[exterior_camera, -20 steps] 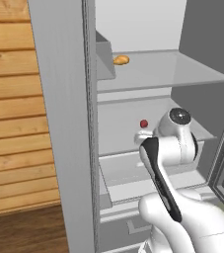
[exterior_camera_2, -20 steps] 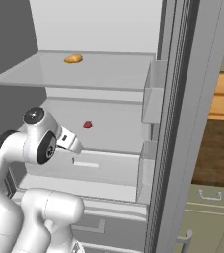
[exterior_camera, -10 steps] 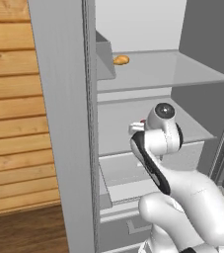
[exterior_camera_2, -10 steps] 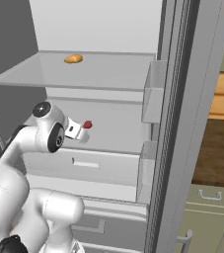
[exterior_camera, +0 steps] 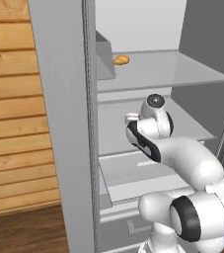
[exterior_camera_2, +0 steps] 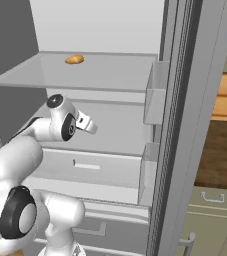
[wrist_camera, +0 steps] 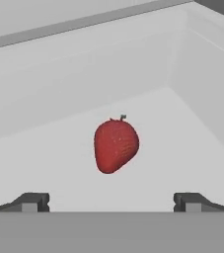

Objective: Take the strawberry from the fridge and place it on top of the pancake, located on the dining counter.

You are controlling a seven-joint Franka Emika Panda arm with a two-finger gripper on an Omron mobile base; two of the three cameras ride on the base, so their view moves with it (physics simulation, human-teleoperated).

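Gripper [wrist_camera: 111, 200] jaws stand spread wide and hold nothing; in the hand view the 2 dark fingertips [wrist_camera: 32, 201] rise far apart at the bottom edge, with the strawberry [wrist_camera: 115, 145] lying on the pale shelf floor between and beyond them, not touched by either. The fruit rests on its side out in the middle of the shelf floor, its small green stem pointing up and away.

By my reading the task is at its very start. The fridge is open and the arm is inside, but the strawberry is not yet grasped, so the pick, the carry out of the fridge, the trip to the dining counter and the placing on the pancake are all left. The grasp itself looks like the step in hand: the fruit is well centred between the tips, so a short advance and a close should do, though so small and round a thing could slip or roll if the tips land off-centre.

From the base views the white arm reaches forward into the middle shelf, elbow bent low and hand tilted down toward the strawberry. An orange-yellow food item [exterior_camera_2: 74, 59] sits on the shelf above, well apart from the hand.
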